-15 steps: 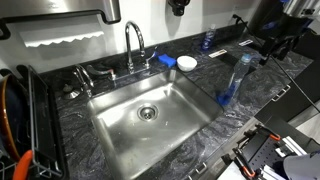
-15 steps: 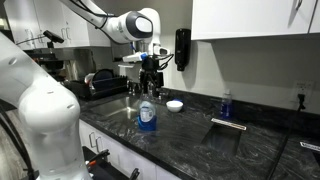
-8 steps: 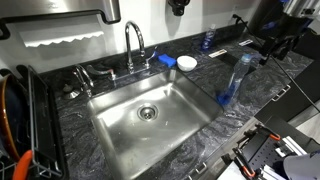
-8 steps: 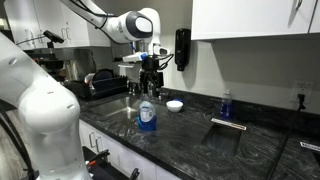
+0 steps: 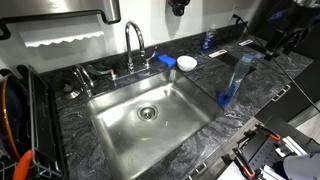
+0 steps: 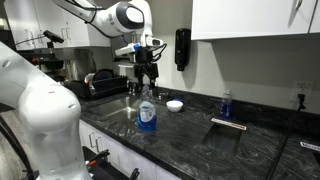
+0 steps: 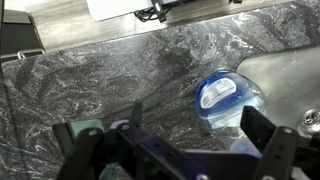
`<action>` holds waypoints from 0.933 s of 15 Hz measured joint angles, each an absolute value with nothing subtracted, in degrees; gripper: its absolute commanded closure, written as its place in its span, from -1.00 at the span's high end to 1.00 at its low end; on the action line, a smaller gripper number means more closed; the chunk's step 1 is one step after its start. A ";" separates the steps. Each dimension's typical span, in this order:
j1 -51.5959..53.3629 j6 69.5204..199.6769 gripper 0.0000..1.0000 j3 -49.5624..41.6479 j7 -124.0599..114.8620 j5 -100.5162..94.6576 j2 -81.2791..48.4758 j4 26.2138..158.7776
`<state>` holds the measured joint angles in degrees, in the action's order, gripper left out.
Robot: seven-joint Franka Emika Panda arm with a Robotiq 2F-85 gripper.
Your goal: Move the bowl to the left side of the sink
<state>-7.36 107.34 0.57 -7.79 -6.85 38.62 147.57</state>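
The small white bowl [image 5: 187, 63] sits on the dark marble counter behind the sink's [image 5: 150, 115] back right corner, next to a blue sponge block [image 5: 166, 60]; it also shows in an exterior view [image 6: 175, 105]. My gripper [image 6: 147, 72] hangs open and empty, high above the counter, over the blue soap bottle and short of the bowl. In the wrist view the open jaws [image 7: 175, 138] frame the bottle's top and bare counter. The bowl is out of the wrist view.
A tall bottle of blue soap [image 5: 232, 80] stands at the sink's right edge, also seen in an exterior view [image 6: 146, 112] and from above [image 7: 222, 92]. The chrome faucet [image 5: 133, 45] rises behind the sink. A dish rack [image 5: 15, 120] stands beyond its other side.
My arm has risen a little and turned; the gripper sits slightly higher and shifted over the bottle. The bowl, sponge and bottle have not moved.
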 measured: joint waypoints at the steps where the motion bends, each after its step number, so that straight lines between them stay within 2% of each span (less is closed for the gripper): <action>1: -7.19 105.97 1.00 1.23 -8.05 -7.07 39.81 147.39; 4: -6.59 103.43 1.00 2.73 -8.73 -7.60 42.80 146.76; 7: -5.00 106.48 1.00 3.50 -8.74 -7.70 45.15 146.45; 14: -1.45 129.09 1.00 6.77 -7.89 -10.94 41.33 146.01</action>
<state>-1.45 129.09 6.77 -7.89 -10.94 41.33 146.01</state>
